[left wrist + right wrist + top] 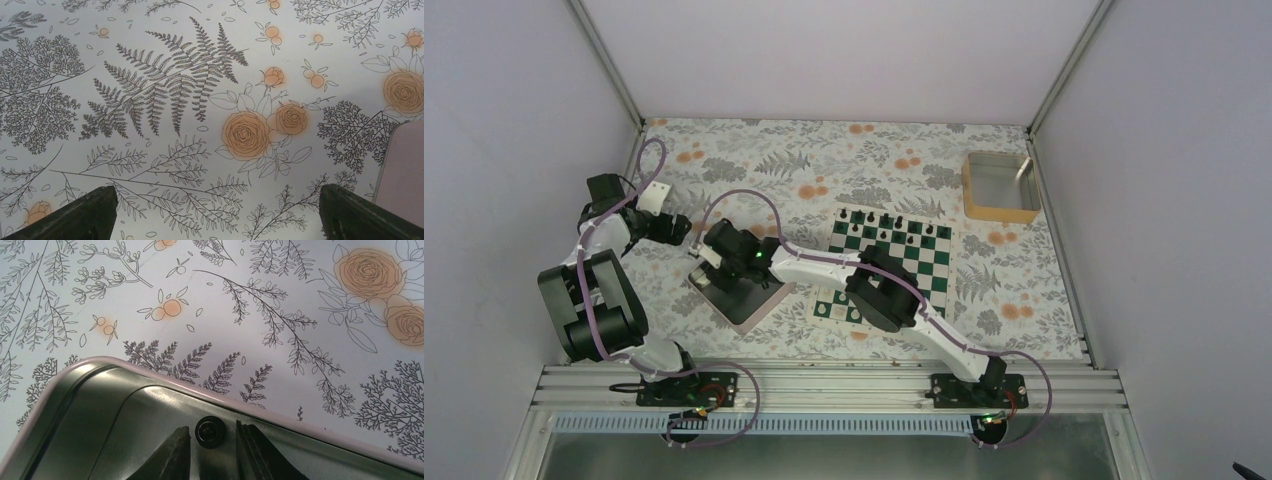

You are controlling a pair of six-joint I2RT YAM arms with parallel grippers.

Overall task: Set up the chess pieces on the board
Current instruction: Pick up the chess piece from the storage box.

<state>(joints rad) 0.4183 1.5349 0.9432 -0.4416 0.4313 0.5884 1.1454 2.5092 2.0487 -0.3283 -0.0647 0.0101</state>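
Note:
The green and white board (pixel 894 262) lies right of centre, with several tiny black chess pieces (pixel 885 217) along its far row. My right gripper (pixel 707 262) reaches left over the shiny metal tray (pixel 742 302). In the right wrist view its fingers (pixel 175 452) stand open on either side of one black chess piece (pixel 209 432), seen from above on the tray floor (pixel 125 440); a small gap shows on each side. My left gripper (pixel 686 226) is open and empty, low over the floral cloth (pixel 210 100).
A yellow-rimmed metal box (pixel 1000 187) with a pale glint inside stands at the far right. The tray's pink-lit rim (pixel 280 412) runs just beyond my right fingers. A pale edge (pixel 402 170) shows at the right of the left wrist view.

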